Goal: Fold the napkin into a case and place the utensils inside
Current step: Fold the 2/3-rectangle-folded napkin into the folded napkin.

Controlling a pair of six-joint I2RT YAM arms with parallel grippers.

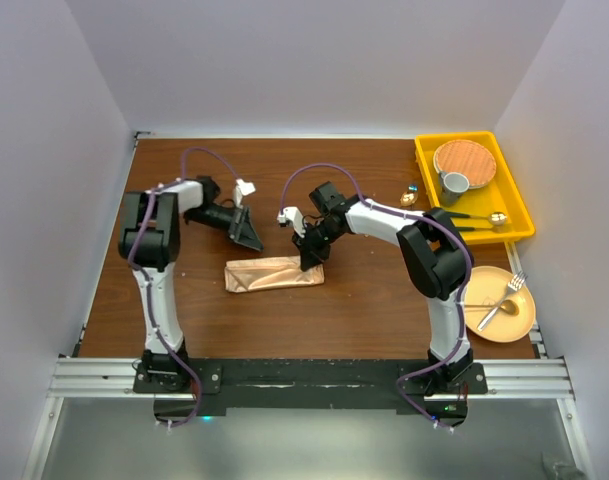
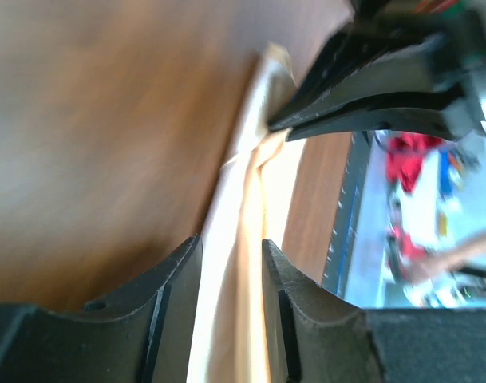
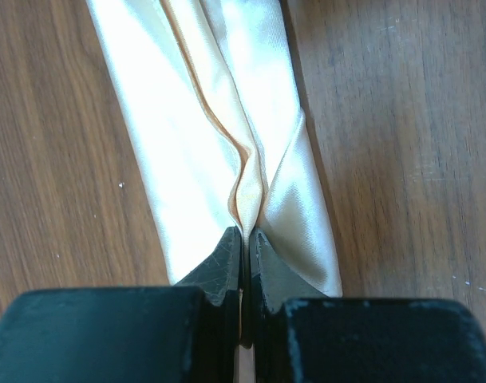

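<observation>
From above, the napkin [image 1: 274, 274] lay folded into a narrow strip on the surface [image 1: 364, 310], its long axis running left to right. The right gripper [image 1: 311, 262] sat on the strip's right end. The left gripper [image 1: 249, 235] hung just beyond the strip's far edge, near its left half. The utensils [image 1: 499, 300] lay on a plate [image 1: 522, 322] well off to the right, nearer the right arm.

The left wrist view showed what the overhead view did not. Its own fingers stood partly apart and held nothing, with the strip running away between them toward the other gripper.

The right wrist view settled the grip. The jaws were closed tight on a raised ridge of cloth where two folded edges met, and the strip stretched straight ahead.
</observation>
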